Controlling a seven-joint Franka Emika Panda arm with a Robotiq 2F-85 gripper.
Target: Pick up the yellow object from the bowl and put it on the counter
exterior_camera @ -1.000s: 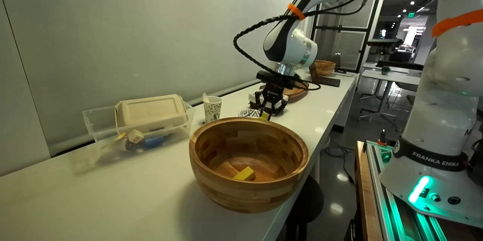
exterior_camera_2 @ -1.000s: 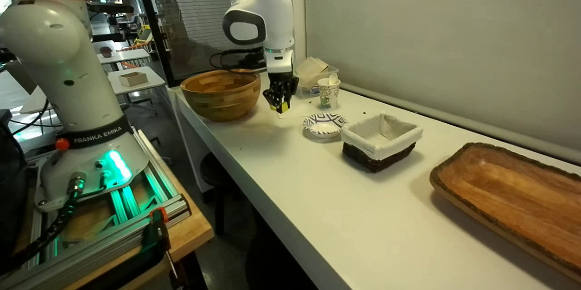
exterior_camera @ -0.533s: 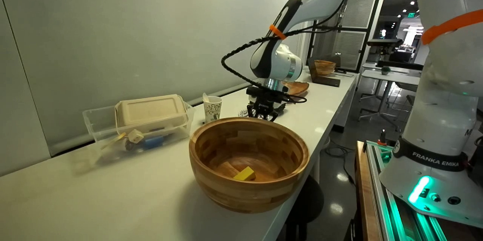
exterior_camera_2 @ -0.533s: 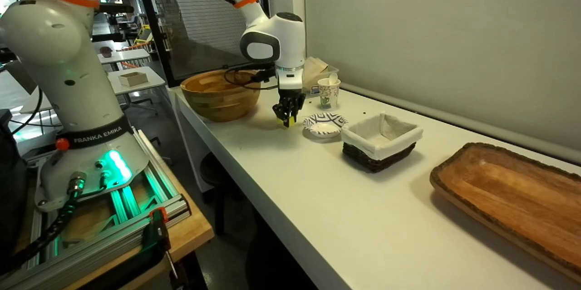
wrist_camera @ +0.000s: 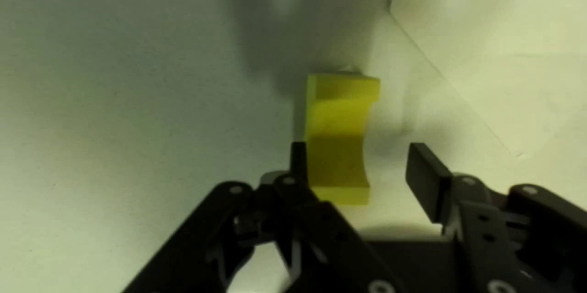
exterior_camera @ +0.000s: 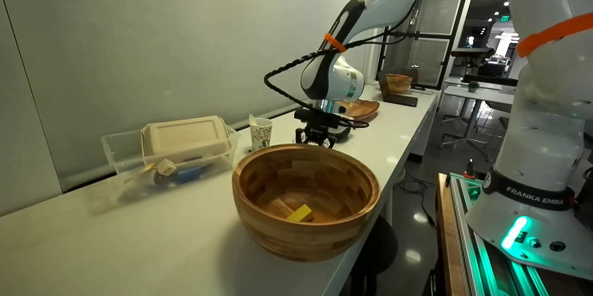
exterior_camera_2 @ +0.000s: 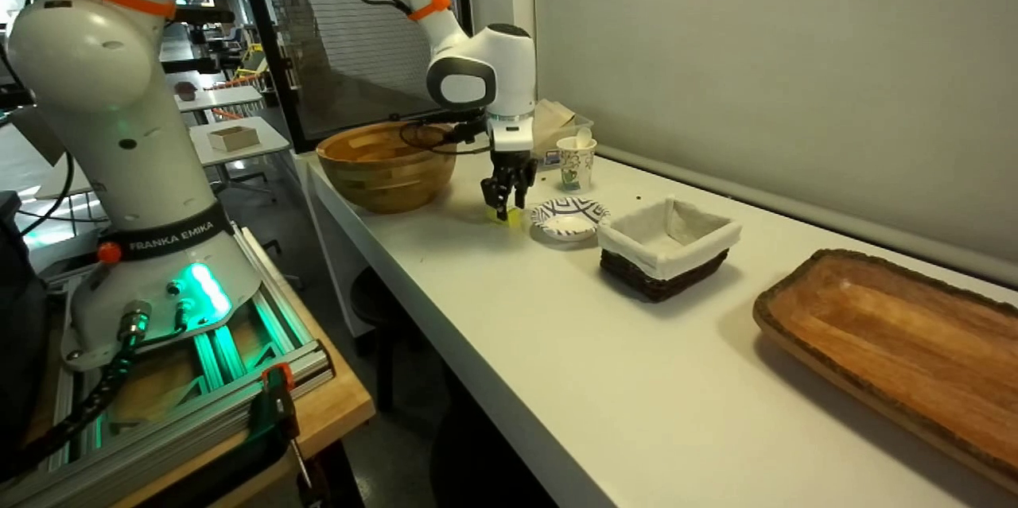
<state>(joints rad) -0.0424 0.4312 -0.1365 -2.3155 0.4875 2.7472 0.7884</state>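
A small bright yellow object (wrist_camera: 337, 123) with a curved side lies on the white counter (exterior_camera_2: 517, 317). It also shows under my fingers in an exterior view (exterior_camera_2: 514, 216). My gripper (wrist_camera: 361, 162) is open just above it. One finger is close beside its left edge and a gap separates the other finger from it. My gripper is also low over the counter in an exterior view (exterior_camera_2: 511, 204). The large wooden bowl (exterior_camera: 305, 240) stands beside the gripper and hides the fingertips in that view. Another yellow block (exterior_camera: 301, 213) and a wooden block (exterior_camera: 280, 207) lie inside the bowl.
A patterned small bowl (exterior_camera_2: 569, 220), a paper cup (exterior_camera_2: 576, 164) and a cloth-lined basket (exterior_camera_2: 668, 242) stand near the gripper. A clear container with a beige lid (exterior_camera: 185, 136) is by the wall. A wooden tray (exterior_camera_2: 891, 349) lies farther along.
My gripper has moved down and away from the bowl to the counter with the yellow object, then opened and let it go.
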